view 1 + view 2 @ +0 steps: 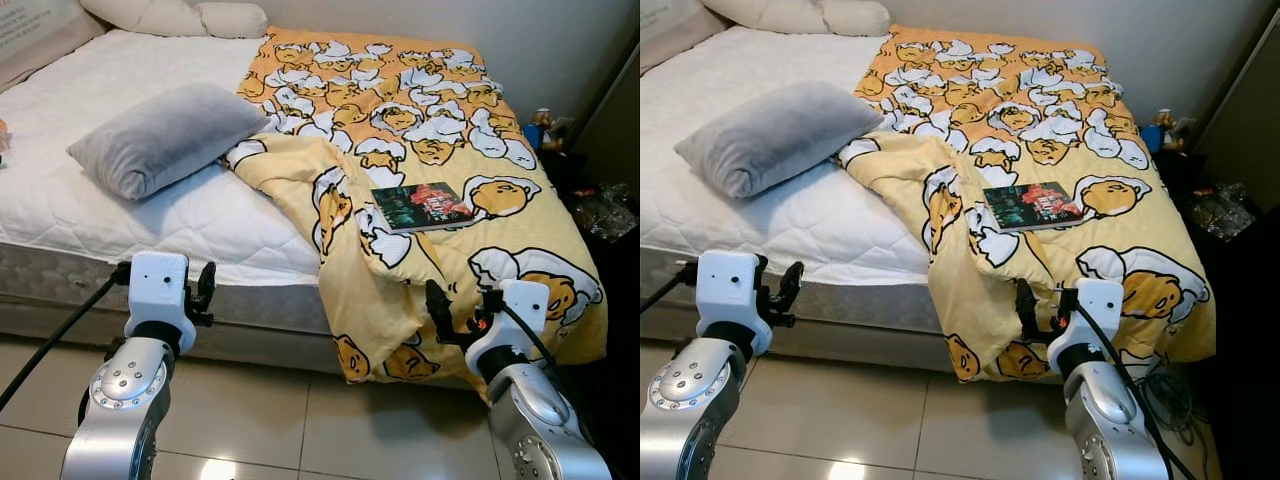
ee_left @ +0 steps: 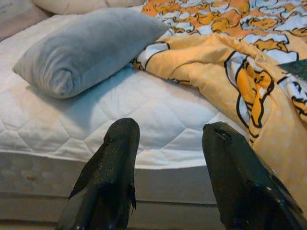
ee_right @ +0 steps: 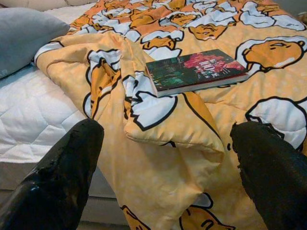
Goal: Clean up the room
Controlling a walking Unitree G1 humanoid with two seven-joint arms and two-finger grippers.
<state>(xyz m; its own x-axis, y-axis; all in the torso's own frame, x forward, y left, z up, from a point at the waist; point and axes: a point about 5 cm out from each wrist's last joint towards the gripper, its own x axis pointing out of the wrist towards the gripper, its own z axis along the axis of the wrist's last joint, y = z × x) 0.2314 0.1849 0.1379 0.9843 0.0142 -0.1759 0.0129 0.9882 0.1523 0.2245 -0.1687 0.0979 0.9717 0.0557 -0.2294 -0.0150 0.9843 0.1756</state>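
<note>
A bed with a bare white mattress point(image 1: 110, 215) stands before me. A grey pillow point(image 1: 165, 135) lies askew on it. A rumpled yellow blanket point(image 1: 400, 110) with cartoon egg prints covers the right half and hangs over the bed's front edge. A dark book point(image 1: 422, 206) lies flat on the blanket near that edge. My left gripper point(image 2: 168, 139) is open, held low in front of the mattress edge below the pillow. My right gripper point(image 3: 168, 139) is open wide, level with the hanging blanket fold, the book point(image 3: 196, 71) a short way beyond it. Neither holds anything.
Two cream pillows point(image 1: 180, 15) rest at the head of the bed. Small figurines point(image 1: 545, 128) and a crinkled plastic bag point(image 1: 605, 205) sit by a dark cabinet on the bed's right. Cables point(image 1: 1160, 390) lie on the tiled floor point(image 1: 300, 410).
</note>
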